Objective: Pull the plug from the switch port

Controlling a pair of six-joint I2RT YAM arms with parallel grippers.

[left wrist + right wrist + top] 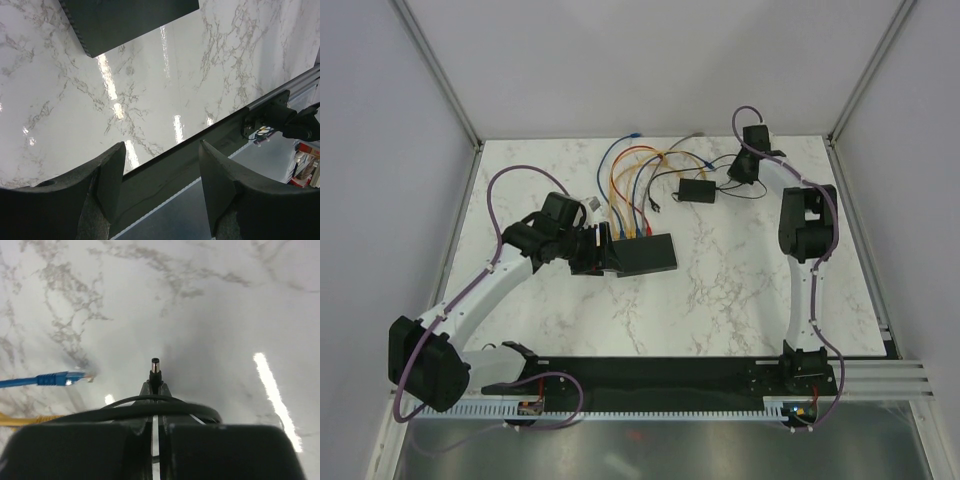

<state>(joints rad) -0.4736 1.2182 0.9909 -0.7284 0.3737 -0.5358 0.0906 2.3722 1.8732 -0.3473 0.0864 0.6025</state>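
The switch [646, 255] is a flat black box lying mid-table, with blue, orange and yellow cables [625, 185] plugged into its far edge. My left gripper [594, 249] is right beside the switch's left end, open and empty. In the left wrist view the gripper [162, 182] frames bare table, and a corner of the switch [130, 20] lies beyond it. My right gripper [744, 166] is at the back right, away from the switch. It is shut [155, 388] on a black barrel plug [155, 371] whose metal tip sticks out past the fingertips, its thin black cord looping over the fingers.
A small black adapter block [696, 190] with a thin cord lies behind the switch. A loose blue cable plug [62, 378] and a yellow cable [20, 418] lie on the marble left of the right gripper. White walls surround the table, and a black rail [210, 135] runs along its near edge.
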